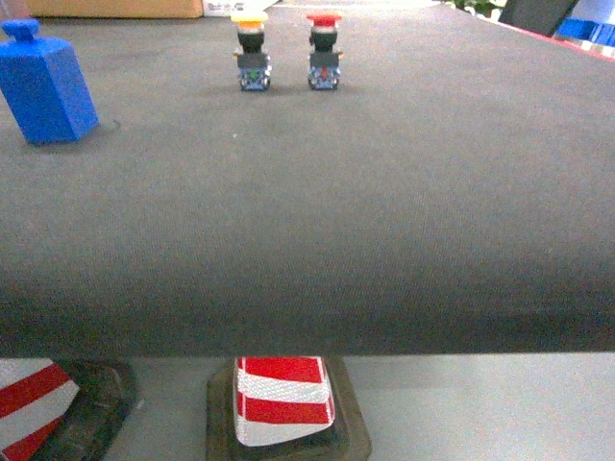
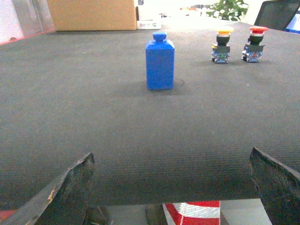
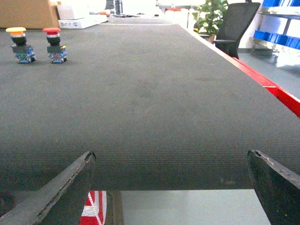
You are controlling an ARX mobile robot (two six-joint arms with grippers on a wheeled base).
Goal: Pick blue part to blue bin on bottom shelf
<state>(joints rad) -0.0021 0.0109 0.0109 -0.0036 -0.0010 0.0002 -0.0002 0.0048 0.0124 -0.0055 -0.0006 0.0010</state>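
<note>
I held the left pincer (image 2: 171,187) spread, blue part (image 2: 160,61) upright well ahead, far left of center; the 2 pushbuttons (image 2: 221,45) ahead-right risked a knock if I drifted.

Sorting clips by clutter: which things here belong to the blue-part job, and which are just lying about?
Job:
- blue part, upright on the table
- left gripper, open, facing it
(Blue bins on a shelf in view, in the background.)

Lying about:
- yellow button
- red button
- cardboard box
- striped cone
</note>
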